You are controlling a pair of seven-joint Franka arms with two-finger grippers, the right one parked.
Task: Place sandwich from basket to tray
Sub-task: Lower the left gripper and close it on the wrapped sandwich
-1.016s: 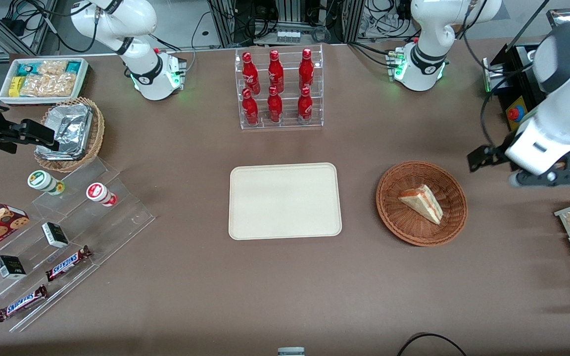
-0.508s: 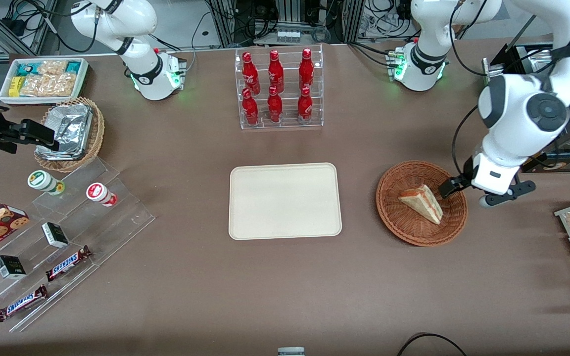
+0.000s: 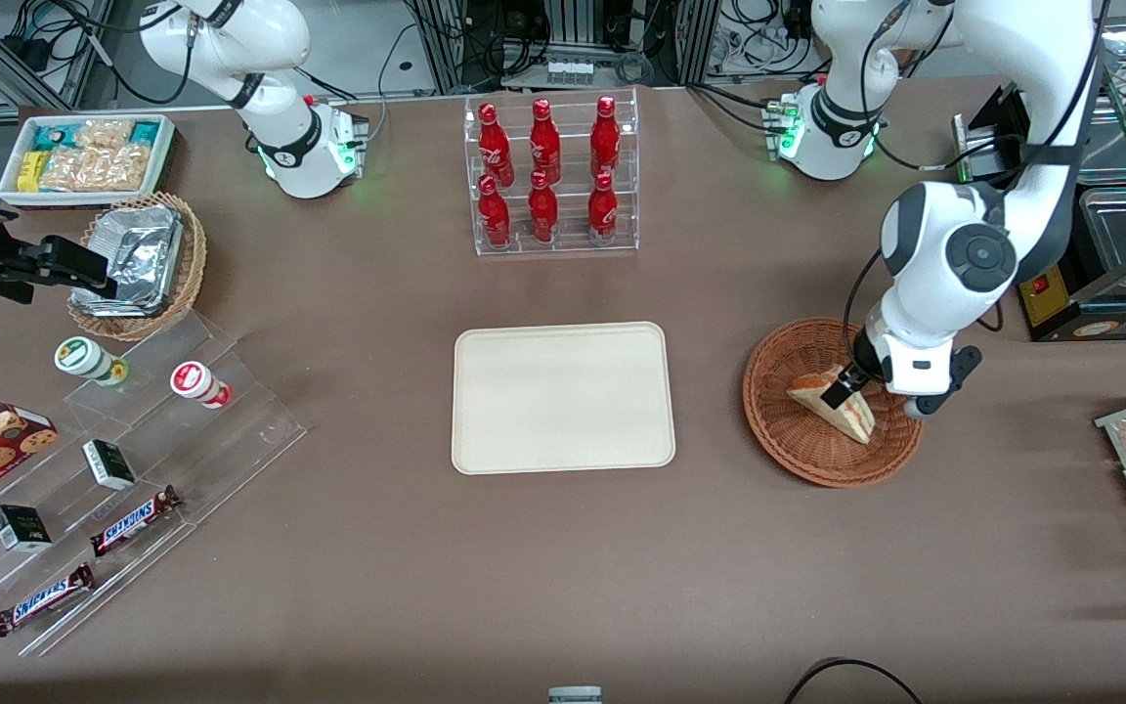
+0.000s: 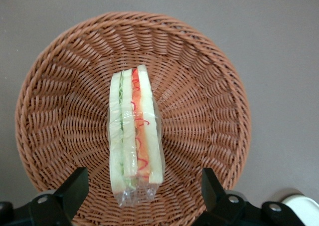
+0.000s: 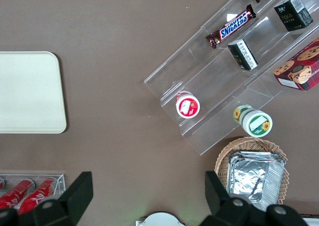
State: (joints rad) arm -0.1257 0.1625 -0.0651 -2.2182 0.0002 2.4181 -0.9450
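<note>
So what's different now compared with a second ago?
The left arm swung in from the working arm's end of the table, bringing its gripper over the sandwich, fingers open and nothing gripped. The sandwich in the basket and the tray haven't moved.

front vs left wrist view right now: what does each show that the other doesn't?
Front only: the cream tray, the red bottles in their rack, the snack shelves, and the left arm's hand low over the sandwich.
Left wrist only: the sandwich's layered cut edge, green and orange-red, under clear wrap, with the open fingers either side.
Both: the sandwich lying in the brown basket on the table.
</note>
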